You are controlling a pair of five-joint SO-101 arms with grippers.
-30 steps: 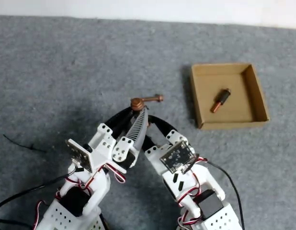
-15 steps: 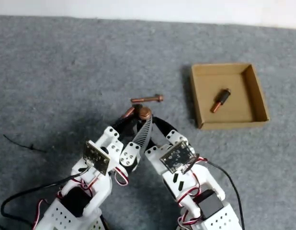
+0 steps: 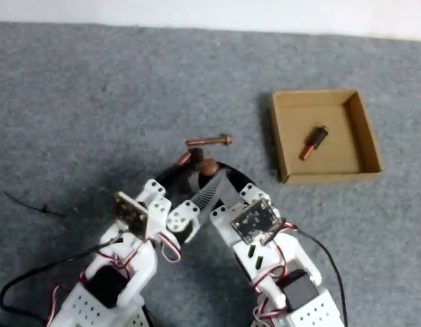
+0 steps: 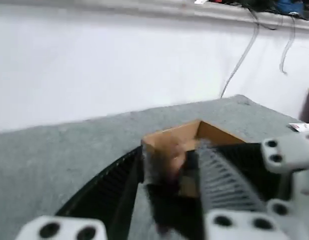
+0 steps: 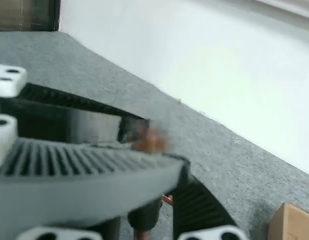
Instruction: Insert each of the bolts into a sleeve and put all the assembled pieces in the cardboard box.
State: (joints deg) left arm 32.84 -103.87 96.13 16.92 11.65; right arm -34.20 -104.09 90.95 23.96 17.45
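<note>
Left gripper [image 3: 199, 166] opening, beside right gripper [image 3: 219, 172], which is clamped on 1 piece; loose bolt [image 3: 209, 141] on carpet; 1 assembled piece [image 3: 313, 143] in box [image 3: 281, 139].

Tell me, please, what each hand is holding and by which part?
The left hand is opening; whether it grips a copper bolt by the shank cannot be told. The right hand holds the dark piece, with a copper bolt head poking out.

The left gripper [image 3: 200, 174] has black, ribbed fingers [image 3: 209, 192]. Behind it the left arm [image 3: 122, 272], like the right arm [image 3: 285, 272], is a white printed shell with small perforations and dark screw holes. A bare square circuit board [image 3: 253, 219] rides each wrist. Red, white and black wire loops [image 3: 171, 248] flank the joints, and black cables [image 3: 330, 262] trail rearward.
</note>
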